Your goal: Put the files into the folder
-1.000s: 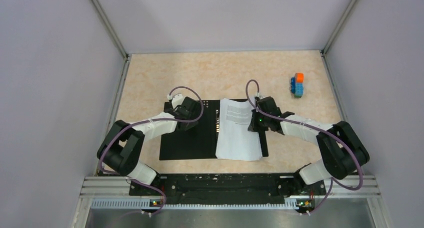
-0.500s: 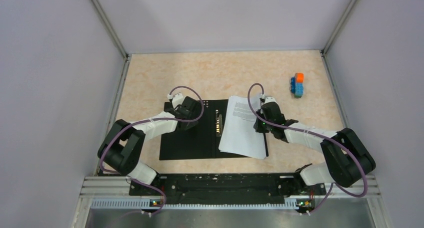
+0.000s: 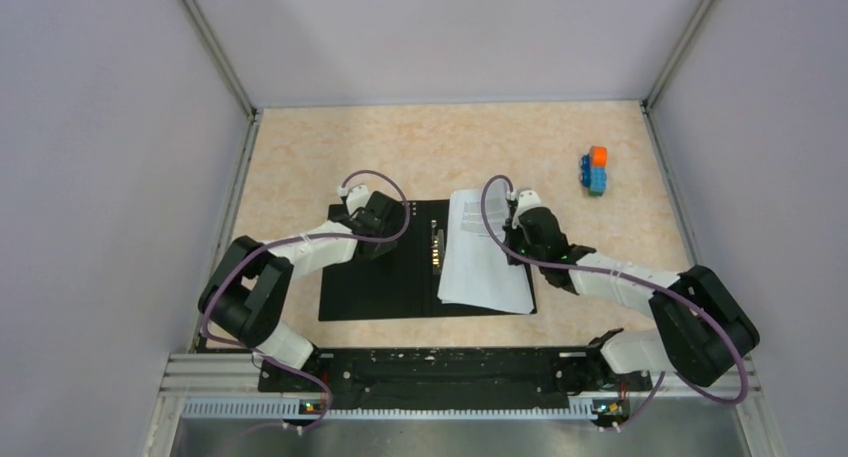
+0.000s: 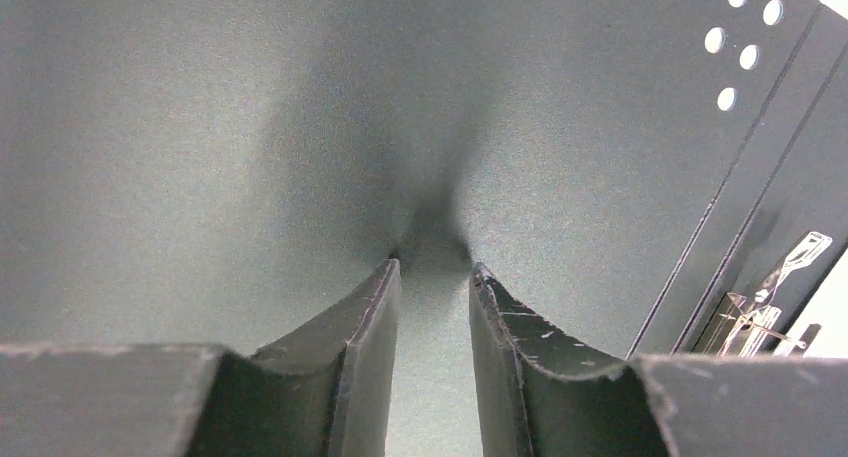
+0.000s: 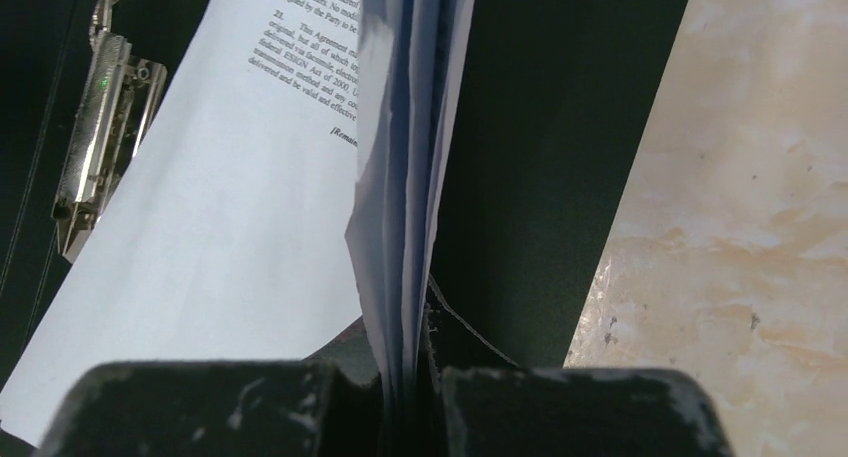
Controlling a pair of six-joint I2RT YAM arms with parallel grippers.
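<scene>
The folder (image 3: 370,287) lies open on the table, black inside up, with its metal clip (image 3: 437,247) along the spine. The files (image 3: 482,272), white printed sheets, rest skewed on its right half. My right gripper (image 3: 515,227) is shut on their right edge; in the right wrist view the sheets (image 5: 200,227) fan out from between the jaws (image 5: 410,367), above the black folder (image 5: 540,177), with the clip (image 5: 100,117) at the left. My left gripper (image 3: 383,235) is open, its tips (image 4: 432,267) down on the folder's left half (image 4: 250,127), nothing between them.
An orange-and-blue toy block stack (image 3: 596,170) stands at the back right on the beige table (image 3: 450,147). Grey walls close in the sides and back. In the left wrist view the clip (image 4: 770,297) and a row of punched holes (image 4: 727,99) show at the right.
The right gripper has risen a little and turned the files slightly; the sheets are still raised and bunched in its jaws over the folder's right half. The left gripper has stayed in place on the folder.
</scene>
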